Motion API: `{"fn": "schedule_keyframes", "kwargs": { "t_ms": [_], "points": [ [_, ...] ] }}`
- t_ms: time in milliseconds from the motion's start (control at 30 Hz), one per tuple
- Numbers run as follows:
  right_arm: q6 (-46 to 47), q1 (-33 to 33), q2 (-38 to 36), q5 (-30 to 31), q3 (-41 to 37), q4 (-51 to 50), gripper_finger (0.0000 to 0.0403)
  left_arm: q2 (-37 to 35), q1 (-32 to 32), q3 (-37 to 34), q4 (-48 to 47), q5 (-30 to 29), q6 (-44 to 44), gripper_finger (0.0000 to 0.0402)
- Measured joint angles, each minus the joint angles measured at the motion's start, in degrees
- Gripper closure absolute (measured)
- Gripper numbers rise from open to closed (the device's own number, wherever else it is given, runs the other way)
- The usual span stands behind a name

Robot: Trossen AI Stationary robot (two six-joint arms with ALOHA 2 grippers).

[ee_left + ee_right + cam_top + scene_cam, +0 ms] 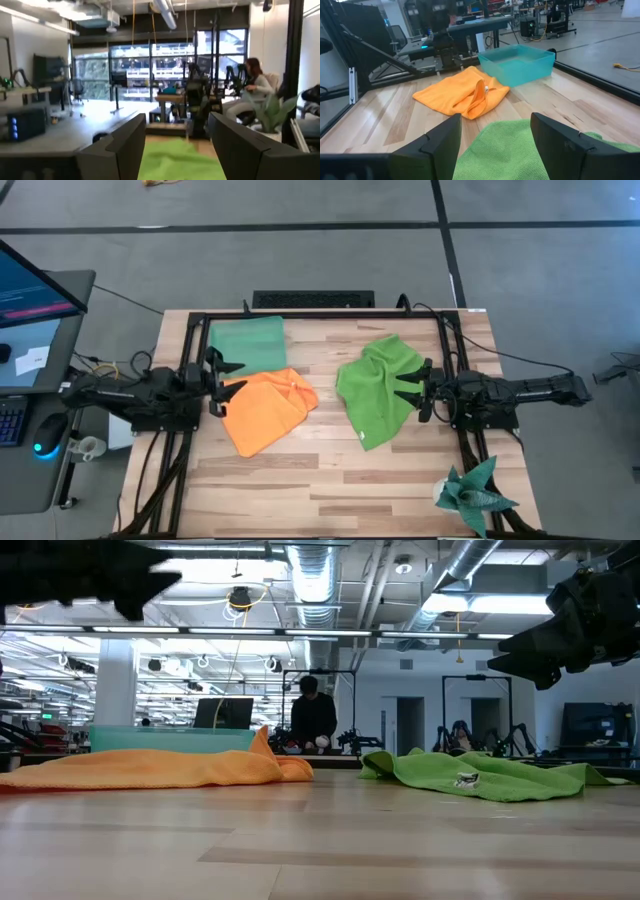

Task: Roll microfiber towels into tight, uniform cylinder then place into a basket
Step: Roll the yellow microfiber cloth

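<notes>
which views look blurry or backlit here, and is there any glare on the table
Low view: both arms are dark silhouettes against bright ceiling lights, the near table soft. Left wrist view: bright windows behind, slightly blurred. Right wrist view: faint sheen on the wood near the orange towel.

My two arms: matte black, chunky jointed housings. Left gripper (228, 380) and right gripper (408, 389) end in flat, angular black jaws with blunt wedge tips. Black cable bundles trail from both bases.
</notes>
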Motion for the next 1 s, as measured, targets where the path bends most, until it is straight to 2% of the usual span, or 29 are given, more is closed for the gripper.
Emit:
{"fn": "schedule_keyframes", "kwargs": {
  "t_ms": [100, 233, 467, 600, 767, 1000],
  "points": [
    [0.0, 0.0, -0.01, 0.0, 0.01, -0.01, 0.0143, 5.59, -0.02, 5.92, -4.24, 1.69, 1.44, 0.0196],
    [0.0, 0.01, -0.01, 0.0, 0.02, -0.01, 0.0143, 15.37, -0.72, 16.06, -18.53, 3.3, 0.2, 0.0197],
    [0.0, 0.01, -0.01, 0.02, 0.02, 0.0, 0.0143, 32.26, -6.44, 29.34, -41.11, -1.3, -10.89, 0.0197],
    [0.0, 0.01, -0.01, 0.02, 0.0, 0.0, 0.0143, 40.25, -10.81, 31.23, -46.34, -2.84, -18.79, 0.0197],
    [0.0, -0.01, -0.01, 0.01, 0.02, -0.02, 0.0143, 48.51, -17.23, 31.29, -48.38, -2.95, -27.92, 0.0197],
    [0.0, 0.01, -0.01, 0.0, 0.02, -0.01, 0.0143, 57.05, -25.23, 31.33, -48.93, -1.91, -45.64, 0.0197]
  ]
}}
